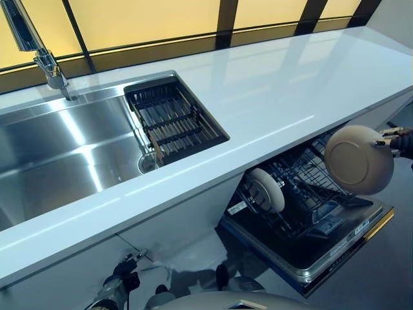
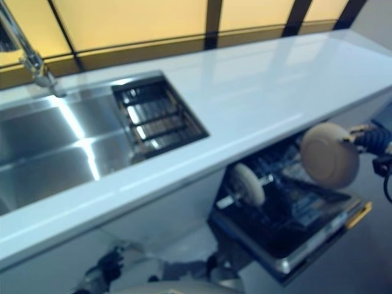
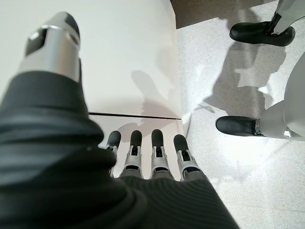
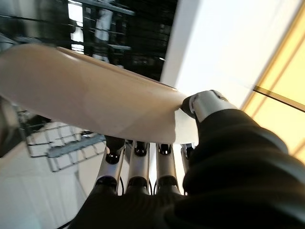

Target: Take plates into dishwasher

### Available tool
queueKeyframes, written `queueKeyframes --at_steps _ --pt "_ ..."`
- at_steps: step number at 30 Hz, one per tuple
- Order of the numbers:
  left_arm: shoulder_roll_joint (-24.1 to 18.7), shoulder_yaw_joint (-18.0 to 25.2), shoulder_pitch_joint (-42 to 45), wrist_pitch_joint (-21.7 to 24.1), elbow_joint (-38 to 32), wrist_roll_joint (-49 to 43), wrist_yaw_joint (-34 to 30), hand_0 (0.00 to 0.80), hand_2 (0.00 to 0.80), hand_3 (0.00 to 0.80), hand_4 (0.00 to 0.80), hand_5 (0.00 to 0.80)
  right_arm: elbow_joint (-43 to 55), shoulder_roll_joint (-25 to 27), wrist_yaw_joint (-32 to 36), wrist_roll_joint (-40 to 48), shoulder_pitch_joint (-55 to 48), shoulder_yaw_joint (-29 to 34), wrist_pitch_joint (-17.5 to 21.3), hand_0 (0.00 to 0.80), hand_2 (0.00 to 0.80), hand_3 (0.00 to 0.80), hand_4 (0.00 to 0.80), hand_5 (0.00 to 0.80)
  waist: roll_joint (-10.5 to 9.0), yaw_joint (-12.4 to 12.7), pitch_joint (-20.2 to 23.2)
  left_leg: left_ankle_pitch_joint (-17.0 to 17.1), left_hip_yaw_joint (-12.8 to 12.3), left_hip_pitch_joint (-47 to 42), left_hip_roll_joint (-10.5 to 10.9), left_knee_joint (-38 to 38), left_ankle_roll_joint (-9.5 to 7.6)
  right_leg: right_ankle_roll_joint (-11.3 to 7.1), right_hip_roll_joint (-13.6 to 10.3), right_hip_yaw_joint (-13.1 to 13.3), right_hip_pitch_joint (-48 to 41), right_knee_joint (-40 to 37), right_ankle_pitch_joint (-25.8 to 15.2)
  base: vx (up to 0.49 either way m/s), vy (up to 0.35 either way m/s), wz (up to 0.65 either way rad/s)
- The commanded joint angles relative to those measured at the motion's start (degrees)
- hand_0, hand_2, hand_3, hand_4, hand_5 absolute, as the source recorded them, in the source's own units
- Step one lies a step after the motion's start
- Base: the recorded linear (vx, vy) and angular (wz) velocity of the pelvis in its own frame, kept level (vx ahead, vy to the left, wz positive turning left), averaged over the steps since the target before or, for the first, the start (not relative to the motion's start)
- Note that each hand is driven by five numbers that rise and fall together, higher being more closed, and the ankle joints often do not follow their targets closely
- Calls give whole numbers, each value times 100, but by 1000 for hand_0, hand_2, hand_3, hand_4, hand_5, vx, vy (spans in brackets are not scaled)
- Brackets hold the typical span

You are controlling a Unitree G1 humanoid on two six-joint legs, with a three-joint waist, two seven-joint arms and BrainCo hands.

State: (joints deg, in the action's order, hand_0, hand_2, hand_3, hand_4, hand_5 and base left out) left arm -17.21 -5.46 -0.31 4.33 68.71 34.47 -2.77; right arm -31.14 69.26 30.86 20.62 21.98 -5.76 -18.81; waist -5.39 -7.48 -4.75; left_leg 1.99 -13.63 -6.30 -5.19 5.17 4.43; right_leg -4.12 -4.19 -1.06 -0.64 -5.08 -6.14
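My right hand [image 1: 399,141] is at the far right, below the counter's edge, and grips the rim of a beige plate [image 1: 358,159]. In the right wrist view the thumb [image 4: 205,106] presses on top of the plate [image 4: 90,102] and the fingers [image 4: 136,162] curl beneath it. The plate hangs tilted on edge above the pulled-out dishwasher rack [image 1: 310,194]. A second beige plate [image 1: 266,189] stands upright at the rack's left end. My left hand [image 1: 119,281] hangs low at the bottom left by the cabinet, its fingers [image 3: 143,152] straight and empty.
The open dishwasher door [image 1: 335,248] juts out below the white countertop [image 1: 277,90]. A steel sink [image 1: 58,142] with a dark drain rack [image 1: 173,119] and a faucet [image 1: 35,45] lies at the left. A white cabinet front [image 3: 128,57] faces my left hand.
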Motion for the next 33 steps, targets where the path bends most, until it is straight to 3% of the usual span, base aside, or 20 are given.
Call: queueKeyframes --at_steps 1,11,20,33 --pt "-259 101 -325 149 84 -168 -44 0 0 0 0 0 133 -33 32 -231 239 81 439 800 800 800 800 800 -286 54 68 -261 233 -101 48 -17 -197 -448 -229 -24 -191 81 -96 -3 -15 -4" --pt "-261 51 -394 113 19 -167 -11 0 0 0 0 0 -29 -505 -143 -566 261 -262 676 800 800 800 800 800 -242 150 16 -260 292 -89 47 -17 -203 -440 -231 -65 -203 79 -71 0 0 0" --pt "-213 9 -415 130 29 -157 -30 0 0 0 0 0 -232 -1006 -440 -719 441 -467 643 800 800 800 800 800 -172 257 0 -257 329 -65 61 -17 -194 -434 -262 -134 -214 62 -48 0 0 0" --pt "-173 -128 -528 108 55 -130 -18 0 0 0 0 0 -1126 -1567 -602 -1173 869 -874 869 800 800 800 800 800 -74 435 -16 -244 410 -54 71 -17 -191 -423 -319 -239 -230 65 -30 -8 -3 4"
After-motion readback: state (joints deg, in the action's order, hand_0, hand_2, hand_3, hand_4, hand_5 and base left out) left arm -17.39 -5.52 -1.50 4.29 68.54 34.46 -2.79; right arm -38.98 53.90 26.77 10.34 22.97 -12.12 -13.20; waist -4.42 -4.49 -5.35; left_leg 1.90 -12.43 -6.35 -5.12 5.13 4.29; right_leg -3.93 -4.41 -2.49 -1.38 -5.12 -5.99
